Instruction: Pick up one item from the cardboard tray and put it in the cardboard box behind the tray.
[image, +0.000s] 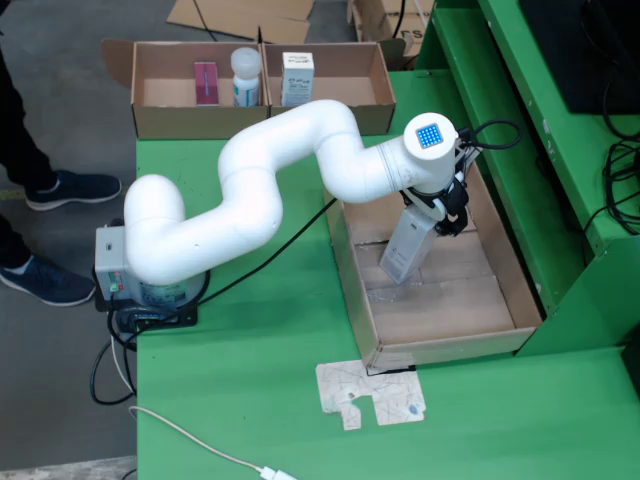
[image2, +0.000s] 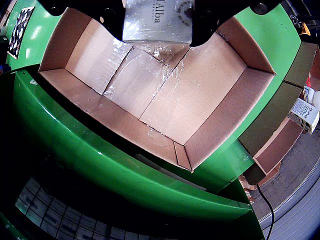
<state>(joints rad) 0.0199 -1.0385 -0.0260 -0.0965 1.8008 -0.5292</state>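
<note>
My gripper (image: 434, 214) is shut on a pale carton (image: 405, 250) and holds it tilted over the open cardboard tray (image: 352, 285). I cannot tell whether its lower end touches the tray floor. In the wrist view the carton (image2: 159, 20), printed "Alba", sits at the top between black fingers (image2: 209, 24). Below it lies the tray (image2: 150, 95), its taped floor bare of other items. The cardboard box (image: 262, 118) stands behind the tray at the table's far edge. It holds a pink packet (image: 205, 82), a white bottle (image: 246, 77) and a white carton (image: 297, 78).
A printed cardboard cut-out (image: 372, 395) lies on the green table in front of the tray. A black cable runs from the arm's base (image: 150, 290) toward the tray. A green frame (image: 520, 110) rises on the right. A person's shoes (image: 62, 187) stand at the left.
</note>
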